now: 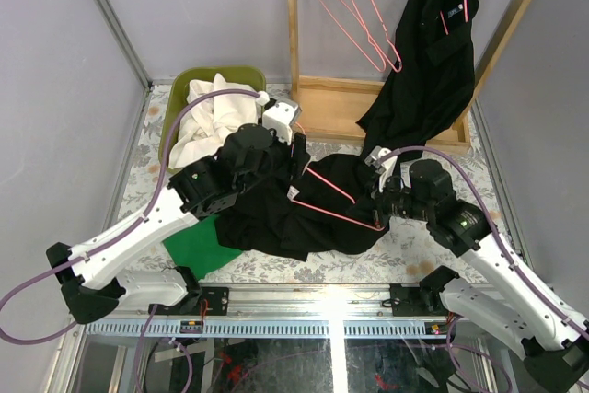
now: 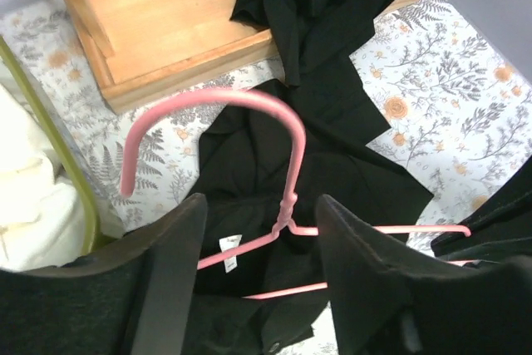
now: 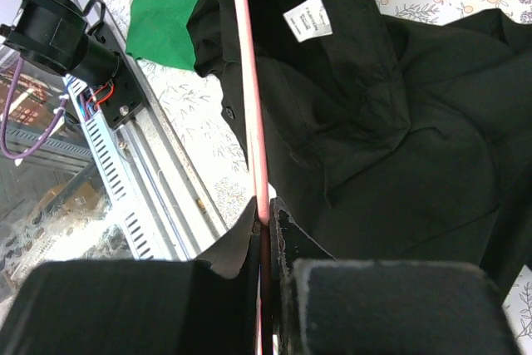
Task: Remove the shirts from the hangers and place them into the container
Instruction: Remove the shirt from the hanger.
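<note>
Shirt (image 1: 313, 218), plain black, lies crumpled at the centre of the bench (image 1: 368, 260) with its pink hanger (image 2: 297, 147) inside. Right hand (image 3: 266, 226) is clenched on the hanger's wire, probably to hold it while the shirt gets pulled off. Left hand (image 2: 259, 205) is released, one finger on each side of the hook. Container (image 1: 198, 75) stands at 11 o'clock, wooden rack (image 1: 322, 103) at 12.

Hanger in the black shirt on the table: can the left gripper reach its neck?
Probably yes. The left gripper is open, jaws either side of the pink hanger at its twisted neck, nothing between. The right gripper pinches its wire farther along, well clear.
</note>
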You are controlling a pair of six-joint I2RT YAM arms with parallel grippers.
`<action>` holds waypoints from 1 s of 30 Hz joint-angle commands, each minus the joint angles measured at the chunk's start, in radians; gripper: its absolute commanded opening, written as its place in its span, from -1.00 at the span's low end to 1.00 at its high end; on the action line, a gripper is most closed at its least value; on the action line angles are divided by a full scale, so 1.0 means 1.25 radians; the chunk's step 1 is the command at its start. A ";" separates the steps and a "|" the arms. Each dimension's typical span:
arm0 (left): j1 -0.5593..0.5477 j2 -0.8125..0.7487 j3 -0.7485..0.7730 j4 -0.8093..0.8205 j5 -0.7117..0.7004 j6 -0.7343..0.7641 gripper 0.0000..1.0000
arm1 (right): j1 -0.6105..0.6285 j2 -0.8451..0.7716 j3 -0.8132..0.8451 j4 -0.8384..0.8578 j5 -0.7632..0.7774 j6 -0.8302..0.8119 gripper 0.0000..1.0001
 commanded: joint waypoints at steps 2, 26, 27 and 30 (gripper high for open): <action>0.002 -0.024 -0.046 0.007 -0.052 -0.050 0.35 | -0.004 -0.015 0.008 0.018 0.060 0.003 -1.00; 0.002 0.001 -0.142 -0.056 -0.321 -0.188 0.09 | -0.003 -0.011 0.034 -0.006 0.106 0.006 -1.00; 0.003 0.000 -0.145 -0.056 -0.324 -0.188 0.06 | -0.004 -0.013 0.034 -0.009 0.110 0.006 -1.00; 0.003 0.001 -0.152 -0.065 -0.338 -0.187 0.06 | -0.004 -0.022 0.038 -0.016 0.115 0.005 -1.00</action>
